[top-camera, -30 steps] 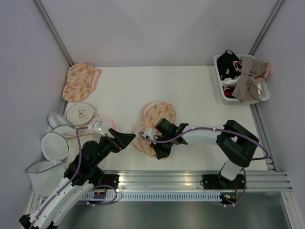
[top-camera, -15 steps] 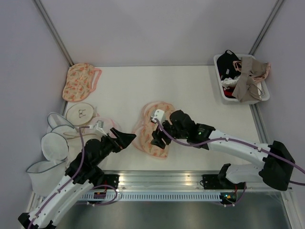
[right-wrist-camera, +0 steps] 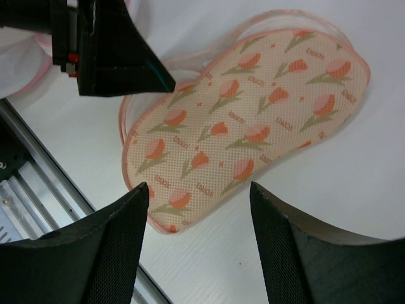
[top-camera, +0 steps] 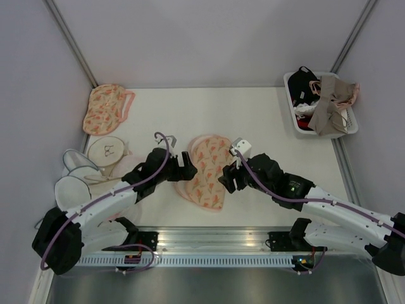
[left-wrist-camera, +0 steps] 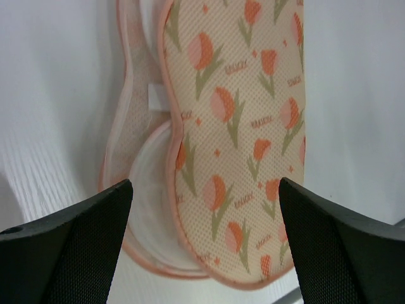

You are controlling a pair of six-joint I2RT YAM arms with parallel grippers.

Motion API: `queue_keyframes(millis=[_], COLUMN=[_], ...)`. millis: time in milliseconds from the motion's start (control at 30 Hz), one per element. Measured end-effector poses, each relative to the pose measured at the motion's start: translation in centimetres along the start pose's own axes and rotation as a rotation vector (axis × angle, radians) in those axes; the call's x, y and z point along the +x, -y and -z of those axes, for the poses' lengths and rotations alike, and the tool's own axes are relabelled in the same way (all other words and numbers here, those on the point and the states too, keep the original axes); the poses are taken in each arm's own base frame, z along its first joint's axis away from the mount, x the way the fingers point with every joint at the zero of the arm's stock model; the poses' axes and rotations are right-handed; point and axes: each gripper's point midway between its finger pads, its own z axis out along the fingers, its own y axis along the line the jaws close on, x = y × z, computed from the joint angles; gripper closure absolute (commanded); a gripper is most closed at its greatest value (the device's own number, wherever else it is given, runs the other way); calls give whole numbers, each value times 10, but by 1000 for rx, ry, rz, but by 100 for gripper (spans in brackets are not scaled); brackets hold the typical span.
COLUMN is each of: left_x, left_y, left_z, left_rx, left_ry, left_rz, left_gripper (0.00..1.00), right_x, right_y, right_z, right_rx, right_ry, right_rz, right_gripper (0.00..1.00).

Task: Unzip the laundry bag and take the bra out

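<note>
Nearest the arms' bases, a silver metal rail (top-camera: 209,239) runs along the front edge of the white surface (top-camera: 253,120). Just beyond it, the rounded peach-orange fabric laundry bag with a red-and-green tulip print and pink trim (top-camera: 209,172) lies flat near the middle of the surface, with one tool on each side.

The left tool (top-camera: 185,166) is at the bag's left edge. In its wrist view its black fingers (left-wrist-camera: 76,247) stand wide apart and grip nothing, with the bag lying beyond them. The right tool (top-camera: 228,182) is just beside the bag's right edge, its jaws likewise spread and empty. Neither tool touches the fabric.

The bag's printed top lies shifted off its lower half. The lower half's pink-trimmed rim shows along one side, with a pale white rounded layer (left-wrist-camera: 149,177) inside; lining or garment, I cannot tell.

Left of the bag, beside the left arm, several plain white round mesh bags (top-camera: 71,190) are clustered at the surface's edge. Farther back, a second floral peach pouch (top-camera: 106,109) rests in the far left corner.

In the far right corner, a white plastic basket (top-camera: 292,107) holds a black garment (top-camera: 304,79). The tan-beige bra with paler pinkish straps (top-camera: 329,104) is draped over the basket's contents, well apart from the bag
</note>
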Motion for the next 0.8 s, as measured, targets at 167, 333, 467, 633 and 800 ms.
queue_keyframes(millis=[167,333,467,633,800], left_x=[-25,-31,-24,-13,-20], left_y=[0,-14,-25,-41,-46], left_z=[-28,-60,-79,-100,-109], left_rx=[-49,-150,-215,-300,-365], left_ry=[21,-16,-63,-113,-102], left_rz=[-154,-269,-353,-447,-498], left_gripper=[0,0,0,0,1], right_x=[17,18,18,18,16], right_y=[5,5,5,5,5], right_z=[3,7,7,7,11], right_rx=[18,21,20,20,19], right_ry=[-41,-41,-41,-41,-34], right_rz=[-16,-26,-30,-31,-32], right_gripper=[29,28,28,28,30])
